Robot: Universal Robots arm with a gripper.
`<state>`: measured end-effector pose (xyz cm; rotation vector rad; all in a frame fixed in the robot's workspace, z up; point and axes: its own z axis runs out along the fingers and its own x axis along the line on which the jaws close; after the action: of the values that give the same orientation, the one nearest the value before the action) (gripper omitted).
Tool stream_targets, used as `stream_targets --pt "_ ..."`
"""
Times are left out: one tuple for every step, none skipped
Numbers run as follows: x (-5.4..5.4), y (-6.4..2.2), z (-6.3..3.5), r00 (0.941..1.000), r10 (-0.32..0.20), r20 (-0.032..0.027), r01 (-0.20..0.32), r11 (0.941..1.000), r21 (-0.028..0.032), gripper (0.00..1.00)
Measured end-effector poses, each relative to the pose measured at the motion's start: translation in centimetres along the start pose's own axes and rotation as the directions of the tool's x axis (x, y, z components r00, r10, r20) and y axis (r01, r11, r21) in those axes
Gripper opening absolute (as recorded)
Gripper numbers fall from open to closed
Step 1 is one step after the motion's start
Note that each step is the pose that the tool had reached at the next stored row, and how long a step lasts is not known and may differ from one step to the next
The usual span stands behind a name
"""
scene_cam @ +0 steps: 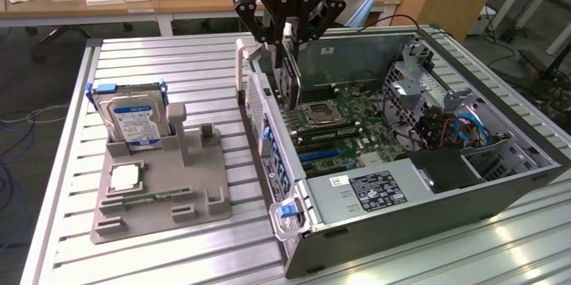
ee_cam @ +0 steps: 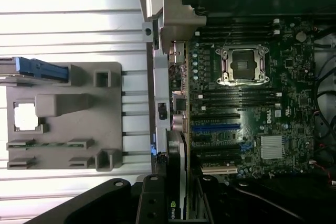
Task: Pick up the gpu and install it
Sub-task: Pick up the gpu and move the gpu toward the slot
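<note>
Upper centre of the exterior view: the gripper (scene_cam: 288, 36) has its jaws drawn in narrow and clamped on the gpu (scene_cam: 287, 81). The card hangs on edge inside the open case (scene_cam: 419, 231), just beside the rear wall and above the motherboard (scene_cam: 357, 131). Whether its lower edge touches anything, I can't tell.

On the wrist view the gpu (ee_cam: 176, 182) seems to run along that wall, crossing the line of the blue slot (ee_cam: 218, 128). So alignment looks like the whole game here: the card's contact edge should sit parallel to the slot and square above it before any push.

It's tight, with the CPU socket (scene_cam: 323, 114) close by. I'd judge that a straight, slow descent with the card kept upright beats force, since a tilted card would jam or scrape the board.
</note>
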<state>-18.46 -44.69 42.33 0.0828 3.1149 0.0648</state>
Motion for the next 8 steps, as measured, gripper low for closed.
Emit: stream_targets --pt "-0.08 0.02 0.00 1.0000 0.000 0.0000 0.000 1.0000 0.0000 0.27" --pt "-0.17 0.03 0.00 1.0000 0.000 0.0000 0.000 1.0000 0.0000 0.27" --pt "-0.27 0.05 0.01 1.0000 0.000 0.0000 0.000 1.0000 0.0000 0.27" --pt "-0.35 0.07 0.01 1.0000 0.000 0.0000 0.000 1.0000 0.0000 0.27" --pt "-0.42 0.08 0.01 1.0000 0.000 0.0000 0.000 1.0000 0.0000 0.27" --pt "-0.49 0.10 0.02 1.0000 0.000 0.0000 0.000 1.0000 -0.0001 0.27" --pt "-0.56 0.12 0.02 1.0000 0.000 0.0000 0.000 1.0000 0.0000 0.27" --pt "-0.63 0.14 0.02 1.0000 0.000 0.0000 0.000 1.0000 0.0000 0.27"
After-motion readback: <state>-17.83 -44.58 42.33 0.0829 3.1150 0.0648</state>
